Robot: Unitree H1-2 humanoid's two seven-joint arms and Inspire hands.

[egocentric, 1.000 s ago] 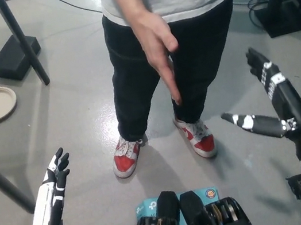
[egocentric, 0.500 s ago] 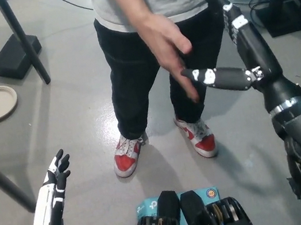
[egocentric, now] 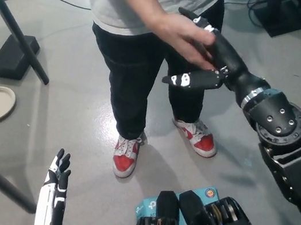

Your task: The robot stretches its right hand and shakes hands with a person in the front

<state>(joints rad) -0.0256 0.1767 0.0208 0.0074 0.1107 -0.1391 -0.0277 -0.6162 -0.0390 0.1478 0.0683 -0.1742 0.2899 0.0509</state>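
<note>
Contact has just been made: a second ago the black right hand (egocentric: 210, 55) hung low and well off to the robot's right, apart from the person, and half a second ago it had risen to just beside the person's lowered palm. Now the black right arm (egocentric: 274, 120) is stretched forward and up, and the person's bare hand (egocentric: 187, 39) lies over the top of the black hand, fingers wrapped around it in front of the person's black trousers (egocentric: 133, 80). The black hand's long fingers (egocentric: 196, 23) point up and away, lying close together under the person's grip, while its thumb (egocentric: 188, 79) sticks out sideways toward picture left, not closed on anything; whether the black fingers press on the person's palm cannot be told, since the palm hides them. The person has not stepped, and the red and white sneakers (egocentric: 126, 154) sit in much the same place on the grey concrete floor (egocentric: 72, 132). The white left hand (egocentric: 58, 169) has not moved, resting low at the robot's left side with its fingers spread and nothing in them. Judged from this, the reach is done and the clasp is forming; closing the thumb and fingers and then the shake itself appear to be what is left
</note>
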